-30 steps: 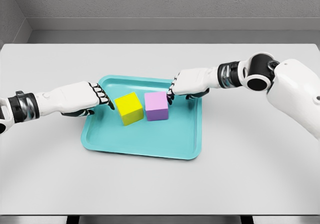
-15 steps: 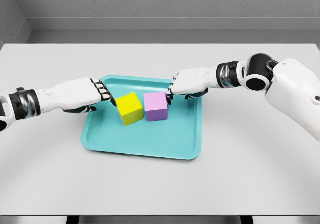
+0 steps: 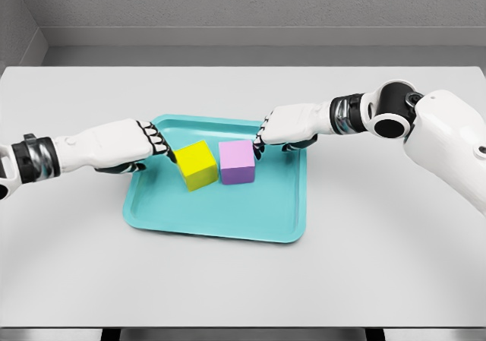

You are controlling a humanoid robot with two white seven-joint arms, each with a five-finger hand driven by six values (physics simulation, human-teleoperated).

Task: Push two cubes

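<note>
Yellow cube [image 3: 197, 164] barely moved since a second ago, still touching purple cube [image 3: 237, 161] on teal tray [image 3: 220, 218]. Left hand [image 3: 129, 146], right hand [image 3: 287, 126] both clenched, knuckles against cubes.

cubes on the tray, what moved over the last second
The left hand barely moved and stayed against the yellow cube's left side, with the yellow cube still against the purple cube. The purple cube shifted at most slightly left. The right hand stayed curled against the purple cube's right side. Nothing was grasped or released; the tray and table did not move.
</note>
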